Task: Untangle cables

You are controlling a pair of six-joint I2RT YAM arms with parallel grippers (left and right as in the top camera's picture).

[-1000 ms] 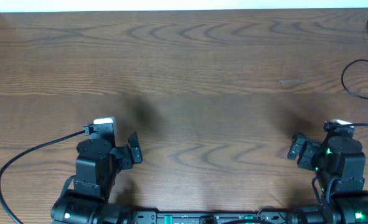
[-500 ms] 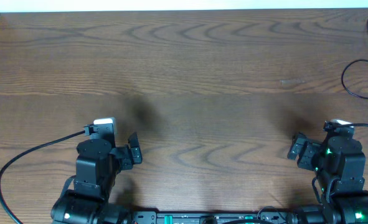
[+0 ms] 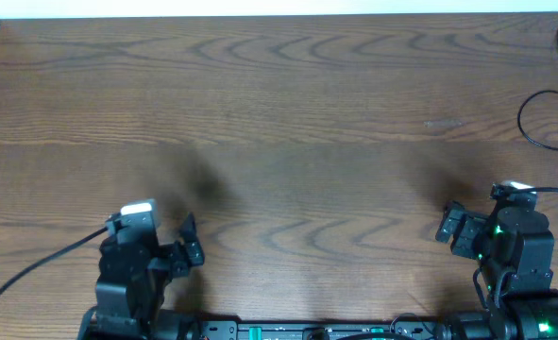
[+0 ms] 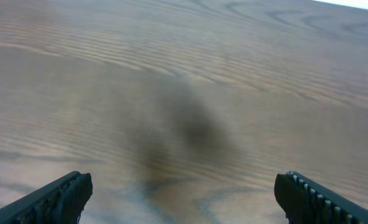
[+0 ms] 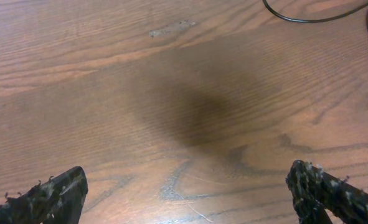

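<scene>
**Overhead.** Two arms sit at the near edge of the wooden table (image 3: 288, 94). The left gripper (image 3: 191, 241) and the right gripper (image 3: 447, 225) are well apart, and each has its fingers spread wide with nothing between them. One loop of thin black cord (image 3: 522, 118) lies ahead of the right gripper and to its outer side, running off the table edge. Whether it is one of the cables or rig wiring cannot be told. No white cable and no knot appear anywhere.

**Left wrist.** The left gripper (image 4: 184, 186) is wide and holds nothing. Only bare wood and its own shadow lie ahead.

**Right wrist.** The right gripper (image 5: 187, 177) is also wide and holds nothing. The black cord (image 5: 308, 20) crosses far ahead, toward its right fingertip's side.

**Count.** There are two grippers and one cord loop. No cables can be identified with certainty.

**Risk.** A reach for the loop could seize wiring rather than a task cable, because the two look alike from here. A low sweep with spread fingers might also drag the cord over the table edge.
</scene>
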